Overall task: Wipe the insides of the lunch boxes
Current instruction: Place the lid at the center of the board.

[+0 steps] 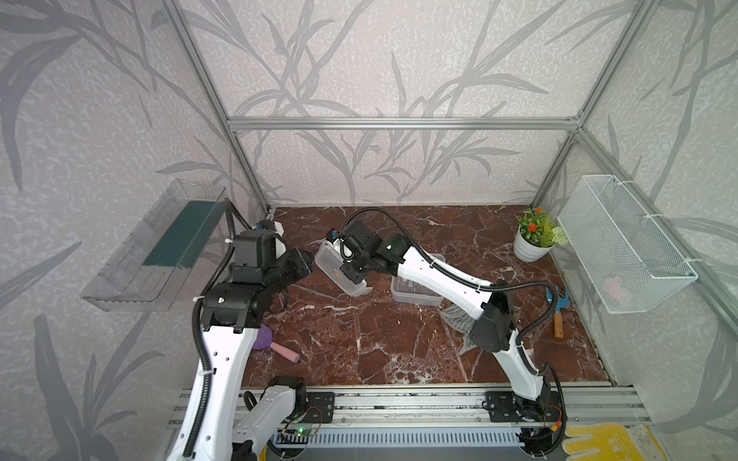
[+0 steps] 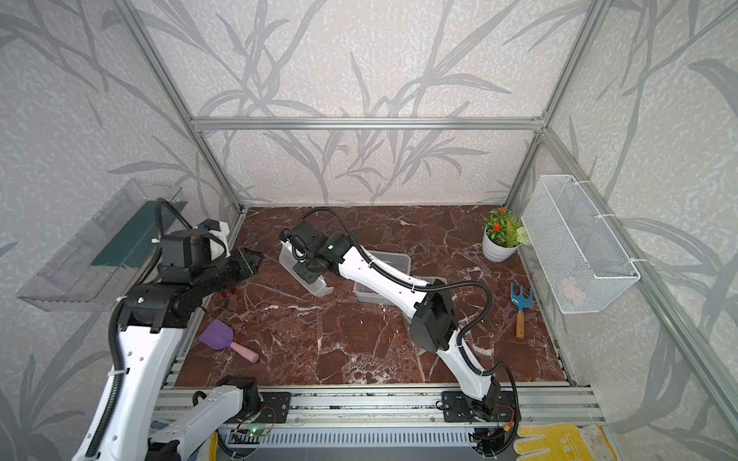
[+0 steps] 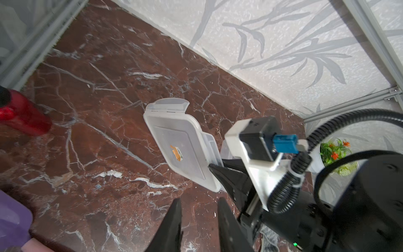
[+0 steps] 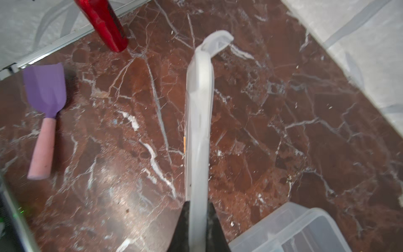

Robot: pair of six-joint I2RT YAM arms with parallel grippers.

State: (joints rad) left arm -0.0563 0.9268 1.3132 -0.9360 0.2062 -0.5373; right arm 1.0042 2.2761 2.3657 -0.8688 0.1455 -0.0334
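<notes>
Here the right gripper (image 4: 198, 205) is clenched on a translucent lunch box (image 3: 181, 141) lid, tipped on edge left of centre, stickered top toward the left gripper (image 3: 198, 199), whose jaws stand parted, empty. The lunch box (image 1: 415, 293) sits just right, half hidden under the right arm (image 1: 439, 271). Whether the tipped lid touches the table (image 1: 379, 351) is unclear.

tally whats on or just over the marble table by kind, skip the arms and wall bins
lunch box: 1 (flat)
lunch box lid: 1 (tilted)
garden tools: 2 (scoop, fork)
potted plant: 1
cloth: 1
red thing, too cropped to name: 1
total: 7
</notes>
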